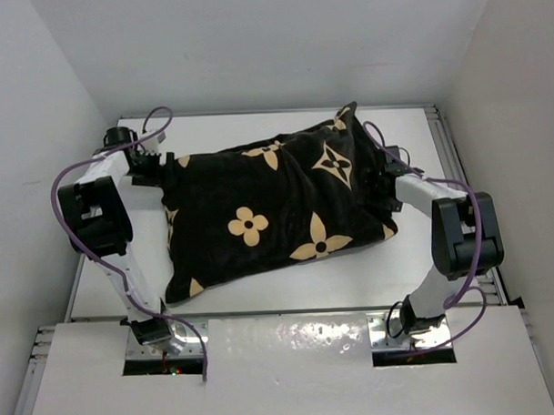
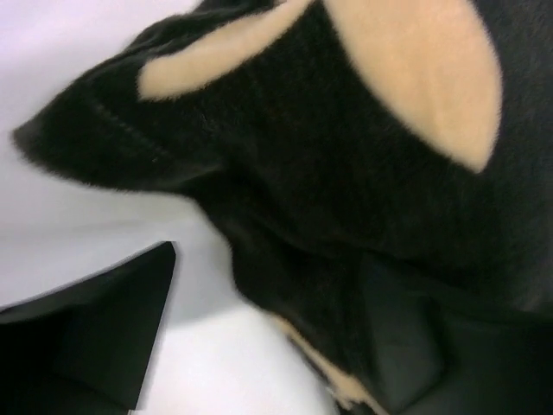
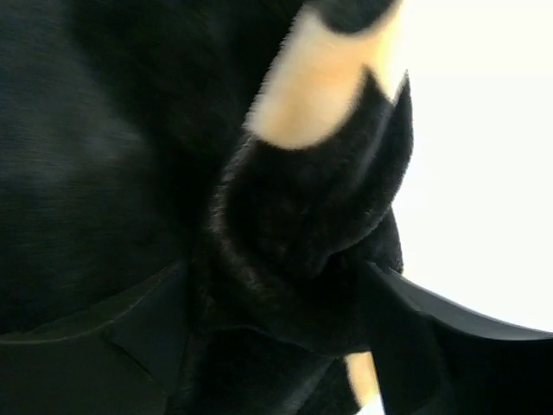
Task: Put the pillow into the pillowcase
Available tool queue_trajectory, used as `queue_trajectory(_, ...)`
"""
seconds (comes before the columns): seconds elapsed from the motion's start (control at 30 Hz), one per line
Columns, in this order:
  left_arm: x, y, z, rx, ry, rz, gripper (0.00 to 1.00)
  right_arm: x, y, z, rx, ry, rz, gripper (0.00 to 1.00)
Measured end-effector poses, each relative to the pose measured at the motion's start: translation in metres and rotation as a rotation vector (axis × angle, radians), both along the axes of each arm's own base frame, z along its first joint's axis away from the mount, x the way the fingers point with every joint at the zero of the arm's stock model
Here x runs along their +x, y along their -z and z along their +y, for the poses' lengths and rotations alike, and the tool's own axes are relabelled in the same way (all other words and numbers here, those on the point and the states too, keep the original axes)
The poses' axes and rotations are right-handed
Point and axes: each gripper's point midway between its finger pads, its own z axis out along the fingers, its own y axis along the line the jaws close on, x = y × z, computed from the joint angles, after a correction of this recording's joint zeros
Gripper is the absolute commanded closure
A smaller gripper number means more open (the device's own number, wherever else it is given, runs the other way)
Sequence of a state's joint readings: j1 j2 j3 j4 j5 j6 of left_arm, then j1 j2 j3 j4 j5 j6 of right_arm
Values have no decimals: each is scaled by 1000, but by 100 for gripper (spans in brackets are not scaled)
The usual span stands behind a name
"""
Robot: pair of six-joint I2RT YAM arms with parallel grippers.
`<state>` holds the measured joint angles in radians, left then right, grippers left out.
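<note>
Your pillowcase (image 1: pixel 277 207) lies plump in the middle of the table (image 1: pixel 416 266), so I judge the pillow is already inside; none shows. The left gripper (image 1: pixel 157 164) stands open at its far left corner, probably to straighten it. The right gripper (image 1: pixel 385 182) is wide around a fold at the right edge; whether it pinches, I cannot tell. No writing is readable, only tan flowers.

white table (image 1: pixel 262 294), black pillowcase (image 1: pixel 268 212) lying across it
</note>
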<state>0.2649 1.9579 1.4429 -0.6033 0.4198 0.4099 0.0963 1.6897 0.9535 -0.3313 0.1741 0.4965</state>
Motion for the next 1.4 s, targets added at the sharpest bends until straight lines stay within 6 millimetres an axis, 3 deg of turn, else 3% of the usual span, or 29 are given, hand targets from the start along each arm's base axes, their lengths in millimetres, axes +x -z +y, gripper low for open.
queue_trajectory(0.03, 5, 2, -4, -4, 10, 2, 53, -4, 5, -2, 4, 14, 8, 47)
queue_trajectory(0.1, 14, 5, -10, -14, 22, 4, 79, -13, 15, -9, 18, 71, 22, 74)
queue_trajectory(0.13, 19, 6, -12, -19, 22, 4, 99, -18, 20, -14, 20, 99, 26, 92)
queue_trajectory(0.17, 26, 6, -14, -20, 23, 1, 100, -25, 26, -22, 27, 154, 31, 93)
queue_trajectory(0.3, 44, 8, -16, 13, 18, -20, 100, -33, 17, -52, 56, 314, -25, 83)
queue_trajectory(0.43, 59, 7, -9, 69, -16, -57, 100, -44, 7, -89, 90, 480, -79, 89)
queue_trajectory(0.6, 74, 1, -5, 118, -42, -92, 100, -92, 13, -122, 159, 752, -110, 82)
queue_trajectory(0.67, 82, -1, -5, 130, -45, -112, 100, -118, 21, -130, 168, 874, -103, 71)
queue_trajectory(0.7, 84, -1, -5, 136, -46, -120, 100, -130, 25, -133, 164, 928, -101, 60)
queue_trajectory(0.73, 86, -1, -5, 139, -47, -126, 100, -141, 28, -135, 162, 978, -100, 37)
queue_trajectory(0.8, 88, 1, -4, 140, -48, -129, 100, -145, 23, -139, 162, 1028, -146, 22)
queue_trajectory(0.87, 88, 1, -4, 141, -48, -128, 100, -147, 20, -141, 154, 1036, -158, 19)
queue_trajectory(0.97, 87, 2, -4, 141, -47, -127, 100, -150, 22, -141, 138, 1023, -131, 25)
queue_trajectory(1.1, 87, 2, -3, 144, -48, -123, 91, -139, 5, -147, 52, 925, -133, 43)
queue_trajectory(1.13, 86, 1, -3, 147, -50, -121, 90, -131, -3, -146, 26, 880, -144, 50)
queue_trajectory(1.17, 86, 1, -2, 153, -53, -119, 89, -123, -13, -146, -11, 832, -156, 64)
queue_trajectory(1.23, 86, -1, 1, 165, -58, -118, 80, -103, -37, -145, -76, 737, -206, 70)
queue_trajectory(1.27, 87, -2, 2, 171, -61, -118, 74, -92, -51, -142, -104, 690, -241, 70)
queue_trajectory(1.33, 87, -4, 4, 182, -66, -117, 58, -73, -78, -135, -145, 610, -317, 61)
queue_trajectory(1.37, 88, -6, 6, 190, -70, -117, 52, -63, -90, -130, -162, 563, -355, 53)
queue_trajectory(1.4, 89, -9, 7, 195, -72, -120, 43, -54, -99, -122, -168, 513, -385, 34)
